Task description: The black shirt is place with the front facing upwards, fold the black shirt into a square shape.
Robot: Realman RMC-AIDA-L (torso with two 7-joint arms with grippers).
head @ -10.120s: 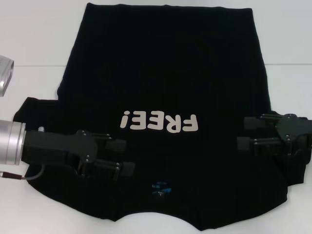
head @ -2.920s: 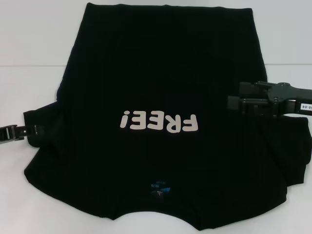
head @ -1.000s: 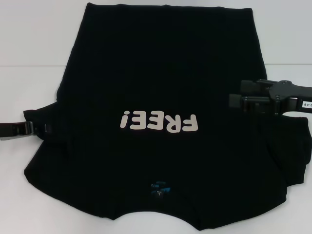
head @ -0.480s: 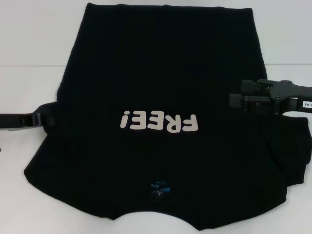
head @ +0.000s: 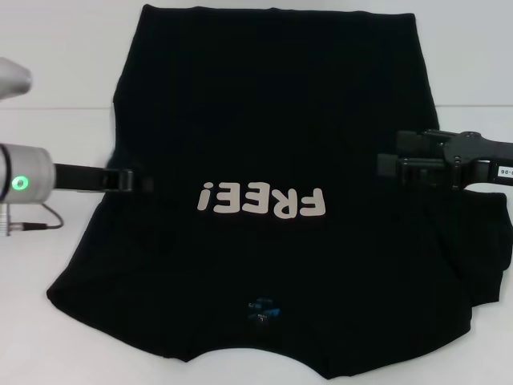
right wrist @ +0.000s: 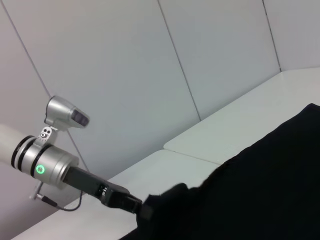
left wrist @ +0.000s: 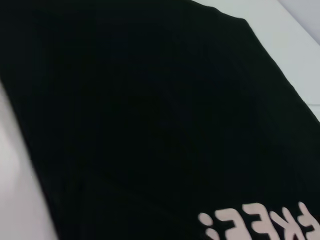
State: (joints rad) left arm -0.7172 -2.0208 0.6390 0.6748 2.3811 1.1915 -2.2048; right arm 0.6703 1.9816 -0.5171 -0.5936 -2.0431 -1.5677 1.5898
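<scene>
On white tabletop: black shirt, spread front up, hem toward far edge, collar toward near edge, filling most of head view. White block lettering "FREE!" across chest, reading upside down from head camera; small blue neck label just inside collar, nearer than lettering. Left edge of cloth drawn inward and bunched at sleeve level; right sleeve lying rumpled beside body panel at right edge. Left gripper: at left side of shirt, level with lettering, tip against bunched dark cloth; fingers closed, pinching fabric. Silver wrist section with green indicator light behind it, thin cable hanging below. Same arm visible from right wrist view, black forepart reaching into lifted fold of shirt, grey wall panels behind. Left wrist view: shirt covering nearly whole field, part of lettering at one corner, strip of tabletop along one side. Right gripper: over right side of shirt, level with lettering, pointing inward, 2 fingers set apart with nothing between them, white tag on its body.
</scene>
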